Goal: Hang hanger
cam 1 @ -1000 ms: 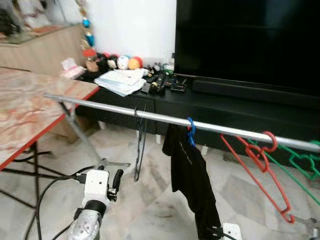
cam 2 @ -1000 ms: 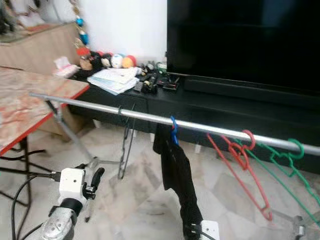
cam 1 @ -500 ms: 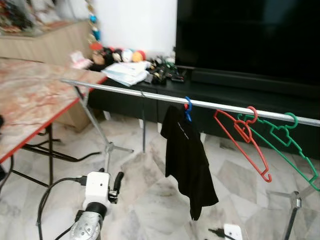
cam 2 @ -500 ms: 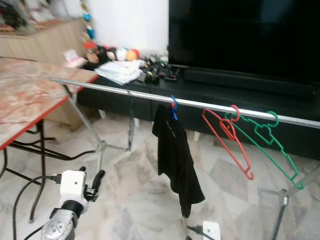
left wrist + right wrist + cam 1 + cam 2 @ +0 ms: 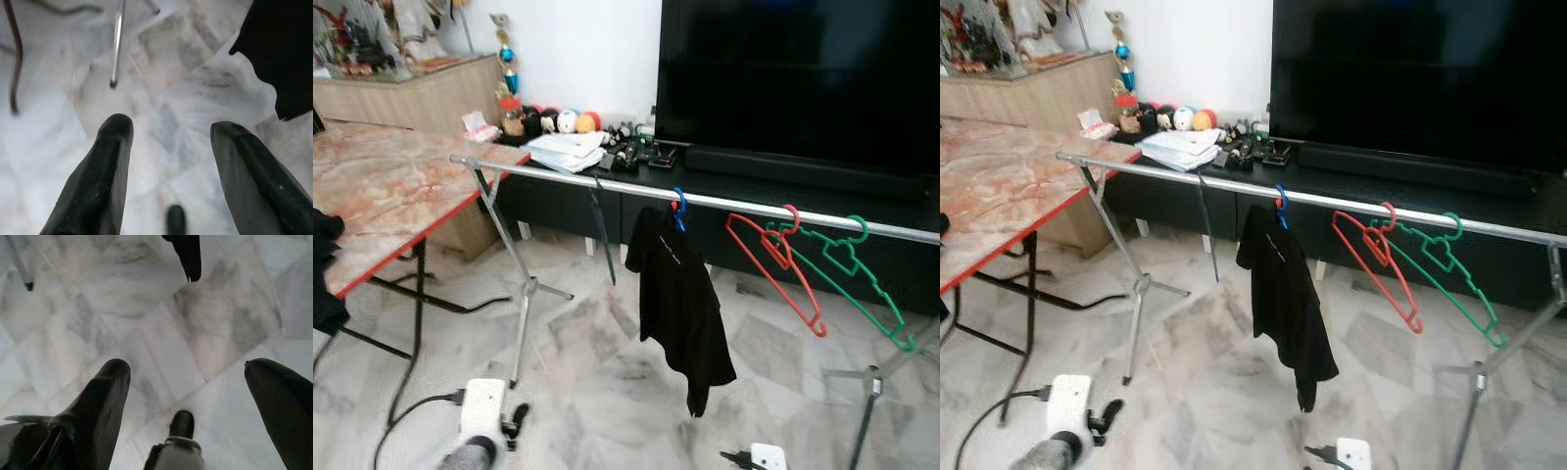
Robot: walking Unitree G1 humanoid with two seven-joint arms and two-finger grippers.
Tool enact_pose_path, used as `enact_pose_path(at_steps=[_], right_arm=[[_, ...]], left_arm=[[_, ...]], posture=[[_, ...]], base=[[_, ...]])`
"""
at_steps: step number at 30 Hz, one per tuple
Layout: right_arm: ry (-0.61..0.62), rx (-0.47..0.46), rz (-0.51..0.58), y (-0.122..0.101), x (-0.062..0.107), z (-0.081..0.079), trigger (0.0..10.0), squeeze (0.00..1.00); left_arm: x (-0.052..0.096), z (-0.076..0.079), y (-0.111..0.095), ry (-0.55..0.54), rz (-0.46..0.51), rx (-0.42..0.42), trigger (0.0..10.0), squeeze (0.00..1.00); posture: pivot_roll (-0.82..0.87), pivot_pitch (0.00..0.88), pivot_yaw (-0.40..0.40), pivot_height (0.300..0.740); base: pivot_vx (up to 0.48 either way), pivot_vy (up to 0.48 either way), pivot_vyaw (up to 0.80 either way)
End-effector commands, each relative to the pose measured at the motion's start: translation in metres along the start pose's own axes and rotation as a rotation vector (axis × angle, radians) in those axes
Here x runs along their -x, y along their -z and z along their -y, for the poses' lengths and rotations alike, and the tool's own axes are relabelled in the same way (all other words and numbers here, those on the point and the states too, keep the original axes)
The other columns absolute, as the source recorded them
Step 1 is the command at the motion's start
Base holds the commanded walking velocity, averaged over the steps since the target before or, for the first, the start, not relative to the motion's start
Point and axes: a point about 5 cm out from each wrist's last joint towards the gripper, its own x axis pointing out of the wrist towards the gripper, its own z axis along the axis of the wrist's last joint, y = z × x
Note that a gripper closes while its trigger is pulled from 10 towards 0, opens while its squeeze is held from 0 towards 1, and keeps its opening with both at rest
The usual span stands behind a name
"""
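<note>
your view has pulled back and risen, so you are standing away from the rail [image 5: 607, 186]. the blue hanger [image 5: 679, 209] with the black shirt [image 5: 680, 304] hangs near mid-rail. left jaws [image 5: 166, 171] and right jaws [image 5: 188, 396] are both released and empty, low over the floor; hanging looks done.

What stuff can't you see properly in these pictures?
- Rail: its right end is cut off by the edge of both eye views.
- Blue hanger: the black shirt covers all but its hook.
- Small things on the TV stand: too small to name.
- Left gripper and right gripper: open over bare floor, holding nothing.
</note>
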Motion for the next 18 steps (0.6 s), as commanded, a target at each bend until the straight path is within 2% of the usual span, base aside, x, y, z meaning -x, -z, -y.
enact_pose_path(at_steps=[1, 2, 3, 6, 9, 13, 14, 18], right_arm=[[0.002, -0.003, 0.01, -0.004, -0.001, -0.001, 10.0, 0.0], [0.002, 0.002, 0.008, -0.004, -0.001, -0.001, 10.0, 0.0], [-0.001, 0.003, 0.008, -0.004, -0.001, -0.002, 10.0, 0.0], [-0.002, -0.005, 0.011, -0.004, -0.001, -0.002, 10.0, 0.0], [0.004, -0.01, 0.008, -0.003, -0.001, -0.002, 10.0, 0.0], [0.006, -0.009, 0.002, -0.003, -0.001, -0.002, 10.0, 0.0], [0.004, -0.01, -0.001, -0.002, -0.001, -0.003, 10.0, 0.0], [0.002, -0.003, -0.007, -0.001, -0.001, -0.003, 10.0, 0.0]], left_arm=[[-0.003, -0.006, 0.008, 0.011, -0.074, -0.019, 10.0, 0.0], [-0.003, -0.007, 0.013, 0.011, -0.096, -0.051, 10.0, 0.0], [0.001, -0.015, 0.031, -0.013, -0.18, -0.159, 10.0, 0.0], [0.01, -0.024, 0.057, -0.038, -0.289, -0.219, 10.0, 0.0], [0.018, -0.024, 0.077, -0.029, -0.377, -0.277, 10.0, 0.0], [0.021, -0.024, 0.084, -0.035, -0.413, -0.263, 10.0, 0.0], [0.021, -0.026, 0.084, -0.044, -0.414, -0.28, 10.0, 0.0], [0.02, -0.025, 0.082, -0.064, -0.399, -0.244, 10.0, 0.0]], posture=[[0.06, 0.044, 0.021, 0.74], [0.06, 0.044, 0.021, 0.74], [0.06, 0.043, 0.021, 0.74], [0.04, 0.044, 0.023, 0.74], [0.05, 0.044, 0.025, 0.74], [0.04, 0.043, 0.027, 0.74], [0.04, 0.042, 0.03, 0.74], [0.05, 0.044, 0.029, 0.74]], base=[[0.0, 0.0, 0.0], [0.0, 0.0, 0.0], [0.0, 0.0, 0.0], [0.0, 0.0, 0.0], [0.0, 0.0, 0.0], [0.0, 0.0, 0.0], [0.0, 0.0, -0.8], [0.0, 0.0, -0.8]])
